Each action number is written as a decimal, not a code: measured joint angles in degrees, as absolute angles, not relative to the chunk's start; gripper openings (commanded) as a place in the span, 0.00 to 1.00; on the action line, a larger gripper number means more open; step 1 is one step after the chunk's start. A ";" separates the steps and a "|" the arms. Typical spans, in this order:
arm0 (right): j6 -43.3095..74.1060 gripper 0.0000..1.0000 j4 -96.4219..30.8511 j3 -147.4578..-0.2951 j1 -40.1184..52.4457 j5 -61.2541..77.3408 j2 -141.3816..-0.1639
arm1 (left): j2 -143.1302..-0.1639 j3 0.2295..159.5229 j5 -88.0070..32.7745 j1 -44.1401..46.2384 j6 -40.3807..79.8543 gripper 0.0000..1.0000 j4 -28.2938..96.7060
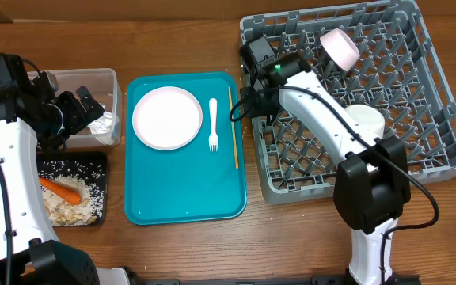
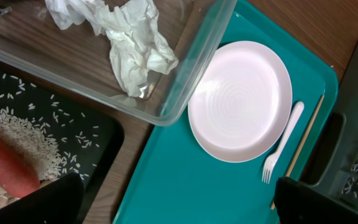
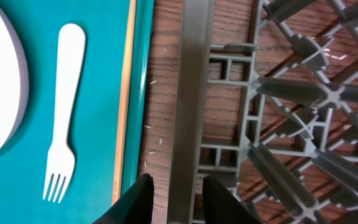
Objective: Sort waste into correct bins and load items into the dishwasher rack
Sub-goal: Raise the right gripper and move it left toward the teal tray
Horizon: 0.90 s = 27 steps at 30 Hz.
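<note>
The left arm rises from the desk's near left corner and bends in over the clear tub (image 1: 70, 77). The left gripper (image 1: 89, 111) hangs above the tub's right half, spread wide with nothing between its fingers. The right arm climbs from the near edge and reaches across the dishwasher rack (image 1: 418, 119), wrist turned down at the rack's left wall. The right gripper (image 3: 178, 202) straddles that wall, one finger outside over bare wood and one inside. The jaws stand narrow, and I cannot tell whether they pinch the wall or merely bracket it.

The desk is brown wood grain. At its left edge the tub holds crumpled white tissues (image 2: 135, 50). Nearer than the tub, the black tray (image 1: 97, 162) carries the carrot (image 1: 60, 188), rice (image 1: 85, 202) and beige scraps. In the middle lies the teal tray (image 1: 184, 190) with the white plate (image 1: 167, 117), the fork (image 1: 213, 125) and a chopstick (image 1: 233, 127) along its right rim. The rack fills the right end of the desk, with a pink bowl (image 1: 339, 46) tilted near its far side and a white cup (image 1: 366, 119) near the middle. A few stray grains (image 3: 157, 140) lie on the wood between the teal tray and the rack.
</note>
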<state>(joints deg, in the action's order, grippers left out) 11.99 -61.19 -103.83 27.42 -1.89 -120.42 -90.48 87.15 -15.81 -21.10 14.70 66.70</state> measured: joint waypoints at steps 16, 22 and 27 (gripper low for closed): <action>13.26 0.05 -57.89 -103.42 27.31 -2.13 -120.46 | -90.48 87.15 -15.81 -21.10 14.68 1.00 66.72; 14.00 0.08 -56.16 -103.09 27.27 -2.50 -120.51 | -90.48 87.15 -15.81 -21.10 14.68 1.00 66.70; 14.17 0.15 -56.01 -103.04 27.27 -2.52 -120.51 | -90.48 87.15 -15.81 -21.10 14.68 1.00 66.70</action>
